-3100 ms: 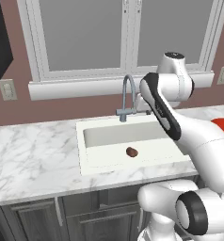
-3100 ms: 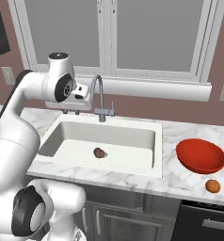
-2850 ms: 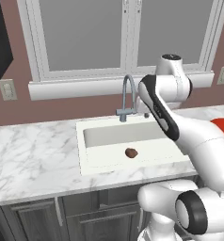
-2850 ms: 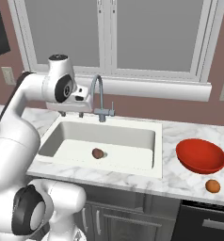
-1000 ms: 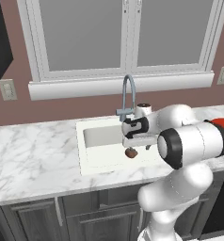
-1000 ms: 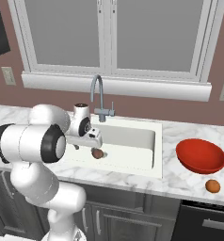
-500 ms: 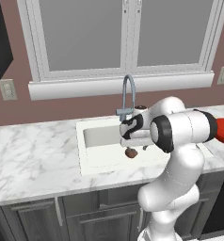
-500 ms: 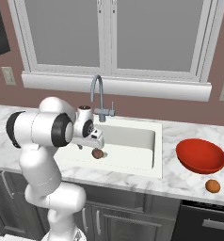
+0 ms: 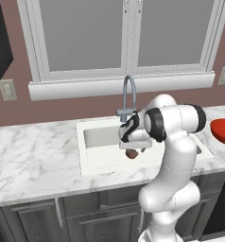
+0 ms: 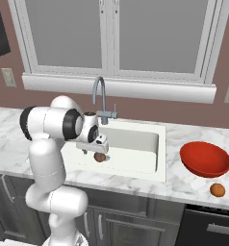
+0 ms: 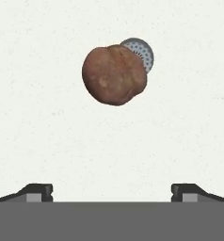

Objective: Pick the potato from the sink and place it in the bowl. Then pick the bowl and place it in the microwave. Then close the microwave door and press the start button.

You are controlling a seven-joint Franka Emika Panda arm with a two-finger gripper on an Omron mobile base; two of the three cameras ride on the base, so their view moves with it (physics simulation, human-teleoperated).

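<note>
Potato (image 11: pixel 114 74) lies in the sink (image 9: pixel 100 151) beneath the wide-open, empty claw (image 11: pixel 111 190), which next must lower and close.

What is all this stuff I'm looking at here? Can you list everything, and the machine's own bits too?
small oval reddish-brown potato: one, on the sink floor, partly covering the drain
wide rectangular white sink: one, set in the counter below the window
round metal drain: one, grey, behind the potato
curved grey gooseneck faucet: one, at the sink's back edge
round glossy red bowl: one, on the counter right of the sink
small orange-brown round thing: one, in front of the bowl; too small to name
white marble counter: one, over dark cabinets
white-framed window: one, on the back wall
white robot arm: one, bent down over the sink
gripper: one, dark tips wide open above the potato, holding nothing
</note>
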